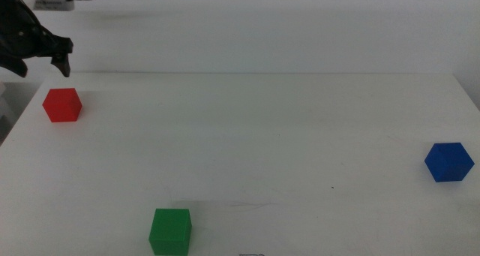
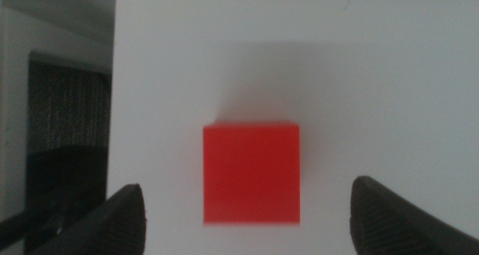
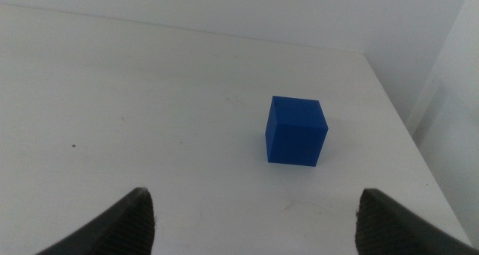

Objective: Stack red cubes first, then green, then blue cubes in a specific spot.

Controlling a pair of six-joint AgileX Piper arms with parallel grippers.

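The red cube (image 1: 61,105) sits near the table's far left edge. My left gripper (image 1: 52,61) hovers open just above and behind it. In the left wrist view the red cube (image 2: 251,173) lies between the spread jaws, untouched. The green cube (image 1: 170,230) sits at the front, left of centre. The blue cube (image 1: 448,162) sits at the right side. My right gripper is out of the middle view. Its wrist view shows open, empty jaws with the blue cube (image 3: 296,130) on the table a short way ahead.
The white table (image 1: 255,136) has its left edge close to the red cube and its right edge close to the blue cube. A dark gap beside the table (image 2: 67,143) shows in the left wrist view. A white device with a cable (image 1: 52,1) is mounted on my left arm.
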